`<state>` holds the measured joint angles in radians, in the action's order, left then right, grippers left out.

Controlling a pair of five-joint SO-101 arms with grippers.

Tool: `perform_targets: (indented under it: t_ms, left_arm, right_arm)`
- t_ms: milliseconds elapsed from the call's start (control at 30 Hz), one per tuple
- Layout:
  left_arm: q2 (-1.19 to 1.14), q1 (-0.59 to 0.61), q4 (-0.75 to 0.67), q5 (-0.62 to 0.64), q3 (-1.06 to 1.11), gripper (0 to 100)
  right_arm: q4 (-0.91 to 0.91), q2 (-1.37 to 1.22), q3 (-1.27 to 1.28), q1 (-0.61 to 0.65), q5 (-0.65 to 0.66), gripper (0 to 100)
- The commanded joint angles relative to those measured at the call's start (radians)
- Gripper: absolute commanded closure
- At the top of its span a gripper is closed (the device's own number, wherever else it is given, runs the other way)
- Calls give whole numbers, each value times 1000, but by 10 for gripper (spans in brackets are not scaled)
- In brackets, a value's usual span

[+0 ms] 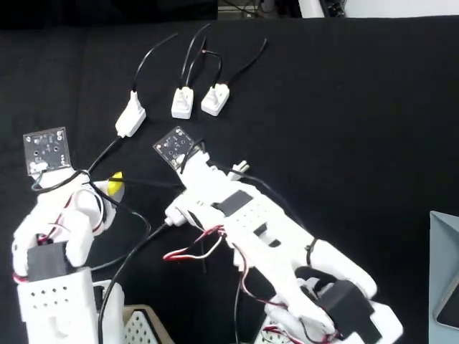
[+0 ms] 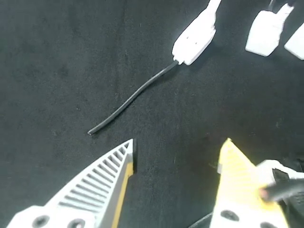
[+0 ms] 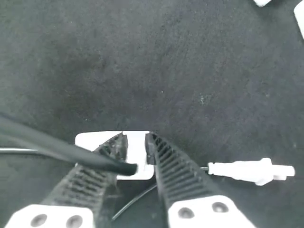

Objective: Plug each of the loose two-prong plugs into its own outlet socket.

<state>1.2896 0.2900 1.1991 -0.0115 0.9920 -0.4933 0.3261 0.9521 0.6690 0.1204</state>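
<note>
Claws first: left claw point(image 2: 179, 147) gapes empty above the worktop point(image 2: 57, 71); right claw point(image 3: 136, 137) is pinched to a slit on a white block point(image 3: 90, 140). Just beside it lies 1 two-prong plug point(image 3: 249, 170), probably light, rigid, slick; best gripped across its body behind the prongs, never by its wire. Farther out rest 3 corded housings point(image 1: 183, 102), likely sockets.

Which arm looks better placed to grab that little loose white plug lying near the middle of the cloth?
Right, I'd say. The loose plug lies just beside the right gripper, while the left gripper hangs open over bare cloth farther off, with the right gripper in between.
</note>
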Motion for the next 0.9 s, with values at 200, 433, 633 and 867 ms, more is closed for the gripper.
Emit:
perform_targets:
  t_ms: [200,433,633,867]
  left_arm:
    - [12,8,204,-133,-340,697]
    - [12,-1,339,-275,-493,697]
    - [9,-2,404,-414,-539,697]
    - [0,-295,493,-466,-450,697]
  right_arm:
    - [-181,275,-42,5,3,815]
    - [-404,596,-42,-34,3,817]
    - [-545,809,-16,-276,9,818]
    - [-522,768,28,-462,3,818]
